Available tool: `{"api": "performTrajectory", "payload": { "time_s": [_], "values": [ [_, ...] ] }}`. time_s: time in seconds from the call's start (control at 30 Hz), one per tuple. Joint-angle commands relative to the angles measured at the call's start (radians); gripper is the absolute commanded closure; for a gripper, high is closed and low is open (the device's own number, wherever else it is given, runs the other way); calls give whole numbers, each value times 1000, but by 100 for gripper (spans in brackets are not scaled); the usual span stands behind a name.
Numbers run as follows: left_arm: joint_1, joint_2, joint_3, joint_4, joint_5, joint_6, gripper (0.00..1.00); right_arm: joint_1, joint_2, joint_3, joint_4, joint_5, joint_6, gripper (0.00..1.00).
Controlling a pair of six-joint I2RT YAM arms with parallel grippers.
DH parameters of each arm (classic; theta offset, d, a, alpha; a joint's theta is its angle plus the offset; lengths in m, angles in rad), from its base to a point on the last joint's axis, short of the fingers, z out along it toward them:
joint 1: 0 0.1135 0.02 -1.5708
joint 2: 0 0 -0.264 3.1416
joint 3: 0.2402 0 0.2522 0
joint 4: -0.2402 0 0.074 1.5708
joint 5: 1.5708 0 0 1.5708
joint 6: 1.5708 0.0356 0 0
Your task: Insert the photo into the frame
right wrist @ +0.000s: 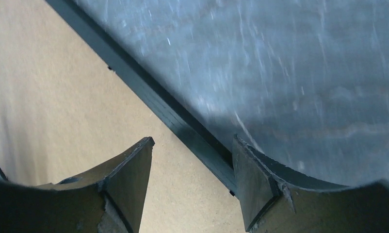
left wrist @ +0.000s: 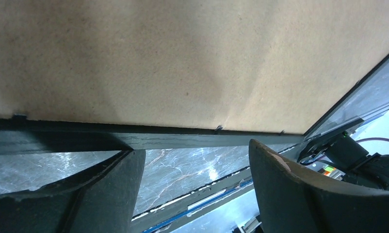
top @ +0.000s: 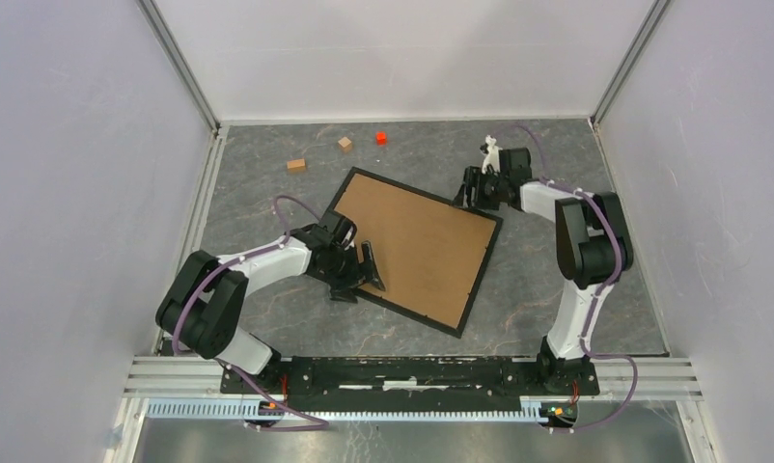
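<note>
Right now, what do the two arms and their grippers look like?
The left arm and right arm match: white links, bulky black joint housings, a lilac cable looped along each. The left gripper and right gripper are black, with two curved fingers, edges scuffed pale.

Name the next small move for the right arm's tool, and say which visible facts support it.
Probably: lower the right tool and close it on the frame's far edge. Its fingers stand open astride that black rail, one over the brown backing board, one over the table, so a short drop would pinch it. The left tool, also open, sits at the near edge.
</note>
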Motion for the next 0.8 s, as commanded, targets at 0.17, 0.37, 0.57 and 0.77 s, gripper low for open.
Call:
{"api": "performTrajectory", "payload": {
  "time_s": [0.17,0.37,0.57,0.77],
  "values": [
    [69,132,120,-51,-132,170,19,25,-420,-508,25,-180,37,34],
    [103,173,216,-159,-257,263,28,72,-594,-651,-95,-175,-48,34],
    [115,188,230,-174,-292,242,47,81,-669,-745,-38,-175,-3,34],
    [134,221,313,-230,-340,254,63,113,-698,-759,-14,-177,22,34]
  ]
}}
